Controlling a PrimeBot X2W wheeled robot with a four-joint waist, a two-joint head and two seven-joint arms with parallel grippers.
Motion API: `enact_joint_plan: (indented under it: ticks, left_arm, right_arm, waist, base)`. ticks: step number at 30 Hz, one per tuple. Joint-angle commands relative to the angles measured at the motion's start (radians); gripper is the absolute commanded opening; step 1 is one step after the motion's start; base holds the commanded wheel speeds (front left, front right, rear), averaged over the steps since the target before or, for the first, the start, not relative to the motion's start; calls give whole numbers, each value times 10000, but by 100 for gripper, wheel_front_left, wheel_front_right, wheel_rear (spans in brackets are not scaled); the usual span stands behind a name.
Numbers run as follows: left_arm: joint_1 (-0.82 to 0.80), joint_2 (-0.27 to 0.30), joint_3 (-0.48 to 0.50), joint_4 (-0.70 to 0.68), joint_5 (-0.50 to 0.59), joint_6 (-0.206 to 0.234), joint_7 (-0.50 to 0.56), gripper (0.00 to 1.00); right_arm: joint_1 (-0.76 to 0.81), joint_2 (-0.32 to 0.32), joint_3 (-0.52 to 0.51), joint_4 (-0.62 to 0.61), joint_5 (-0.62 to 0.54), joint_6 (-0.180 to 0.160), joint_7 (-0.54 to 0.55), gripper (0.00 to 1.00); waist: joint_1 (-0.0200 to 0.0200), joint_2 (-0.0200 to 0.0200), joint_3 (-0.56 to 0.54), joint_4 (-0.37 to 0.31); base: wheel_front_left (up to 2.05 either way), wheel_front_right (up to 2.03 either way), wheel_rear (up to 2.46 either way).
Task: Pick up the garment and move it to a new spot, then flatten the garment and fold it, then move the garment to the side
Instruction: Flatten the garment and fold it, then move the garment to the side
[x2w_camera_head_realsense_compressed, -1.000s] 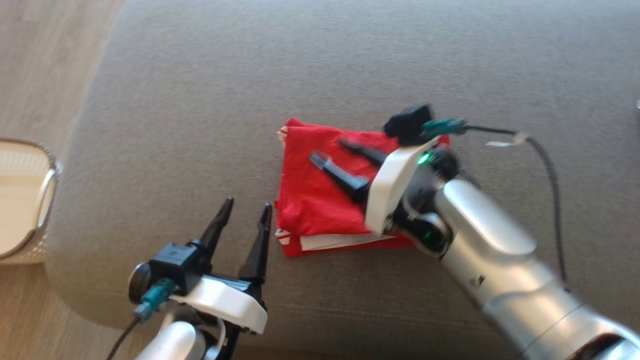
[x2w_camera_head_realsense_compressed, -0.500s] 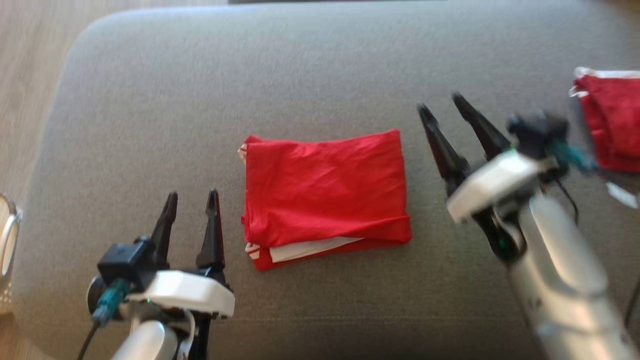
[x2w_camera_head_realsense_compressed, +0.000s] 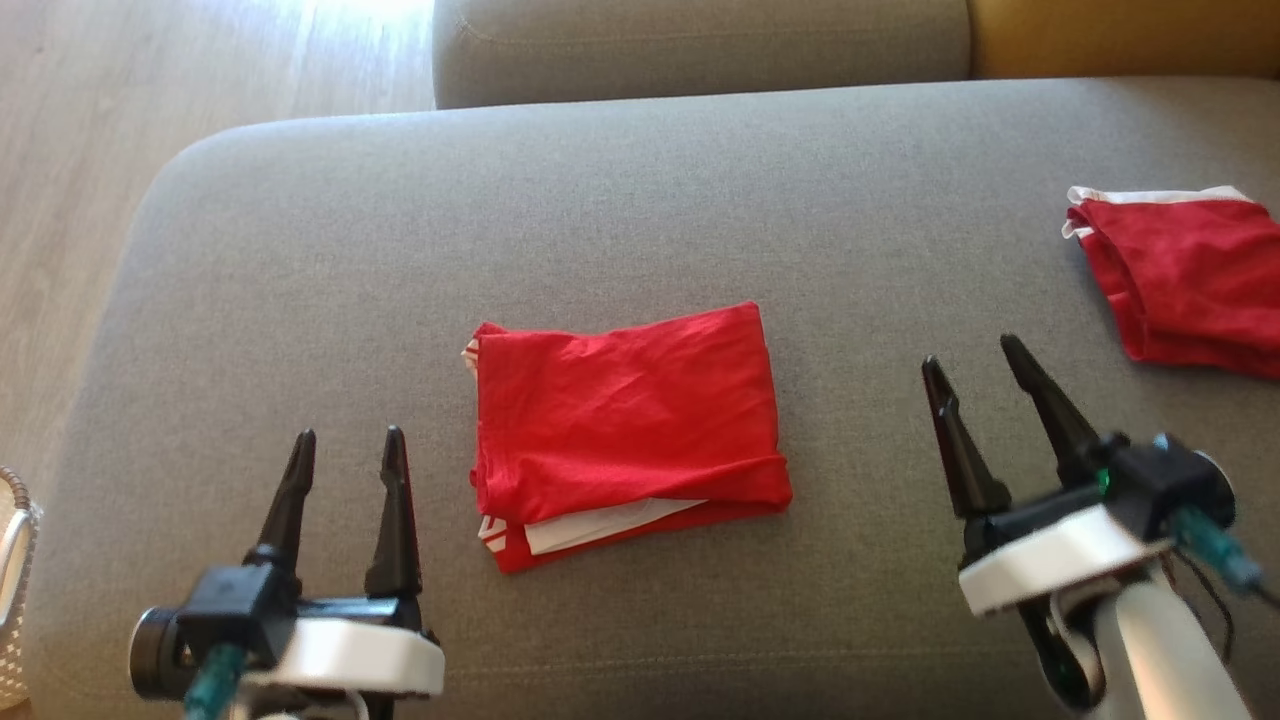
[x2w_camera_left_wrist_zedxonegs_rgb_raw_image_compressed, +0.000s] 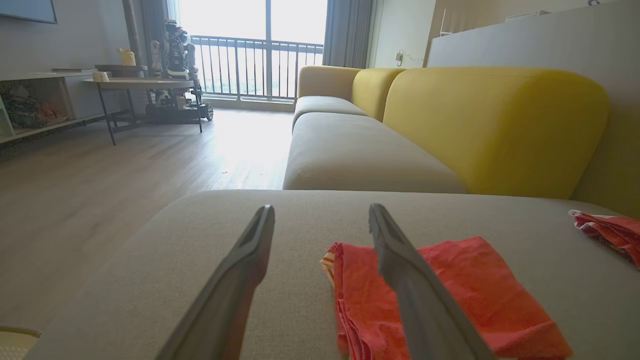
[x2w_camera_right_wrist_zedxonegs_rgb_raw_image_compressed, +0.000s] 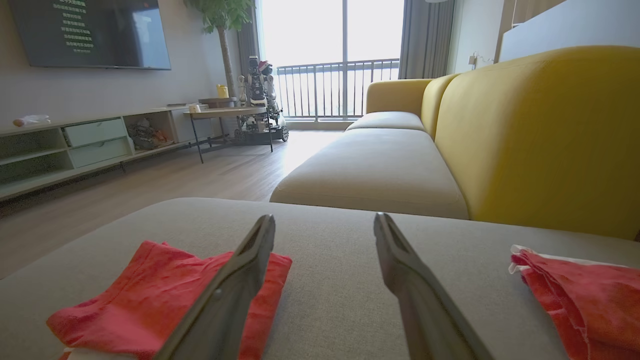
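Note:
The red garment (x2w_camera_head_realsense_compressed: 625, 430) lies folded in a neat rectangle on the grey sofa seat (x2w_camera_head_realsense_compressed: 600, 200), with a white inner layer showing at its near edge. My left gripper (x2w_camera_head_realsense_compressed: 349, 434) stands open just left of it, not touching. My right gripper (x2w_camera_head_realsense_compressed: 970, 351) stands open to its right, well apart from it. In the left wrist view the garment (x2w_camera_left_wrist_zedxonegs_rgb_raw_image_compressed: 460, 290) lies partly behind the right finger of the open left gripper (x2w_camera_left_wrist_zedxonegs_rgb_raw_image_compressed: 321, 207). Seen from the right wrist, the garment (x2w_camera_right_wrist_zedxonegs_rgb_raw_image_compressed: 150, 290) sits left of the open right gripper (x2w_camera_right_wrist_zedxonegs_rgb_raw_image_compressed: 325, 216). Nothing is between either pair of fingers.
A second folded red garment (x2w_camera_head_realsense_compressed: 1190, 275) with white trim lies at the seat's far right, also visible as the second garment (x2w_camera_right_wrist_zedxonegs_rgb_raw_image_compressed: 575, 295). A yellow backrest (x2w_camera_left_wrist_zedxonegs_rgb_raw_image_compressed: 490, 125) rises behind the seat. Wooden floor (x2w_camera_head_realsense_compressed: 100, 120) and a basket rim (x2w_camera_head_realsense_compressed: 12, 560) lie to the left.
My right gripper has drawn off the folded garment and now stands to its right. The head camera has shifted, bringing the second garment into view. The garment stays folded.

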Motion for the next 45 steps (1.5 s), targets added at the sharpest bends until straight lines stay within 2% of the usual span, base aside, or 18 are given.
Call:
enact_joint_plan:
  ticks: [1,5,9,17,25,38,45]
  left_arm:
    - [-122,-126,548,-512,408,-109,-121,100]
    - [277,-481,738,-600,1059,-389,-121,100]
    - [546,-843,995,-483,1313,-719,-121,100]
    - [859,-1277,1454,-231,1774,-1300,-122,100]
    - [939,-1617,1695,-64,1931,-1611,-122,100]
    - [961,-1770,1771,206,2191,-1834,-122,100]
    - [778,-1814,1602,331,2182,-2027,-122,100]
  right_arm:
    - [86,85,93,-768,-359,-2,-86,100]
    - [879,330,-299,-1653,-762,-2,-89,100]
    - [1563,477,-476,-2001,-863,-2,-89,100]
    - [2206,523,131,-2029,-744,-2,-90,100]
    - [2319,525,322,-2001,-722,-2,-91,100]
    - [2346,526,84,-2042,-604,-2,-91,100]
    - [1836,526,-108,-1202,-324,-2,-91,100]
  waist:
    - [0,0,-66,18]
    - [0,0,-217,117]
    - [0,0,-324,210]
    - [0,0,-474,219]
    - [0,0,-529,256]
    - [0,0,-486,481]
    - [0,0,-227,1031]
  base:
    - [0,0,0]
    - [0,0,0]
    - [0,0,0]
    - [0,0,0]
    - [0,0,0]
    - [0,0,0]
    - [0,0,0]
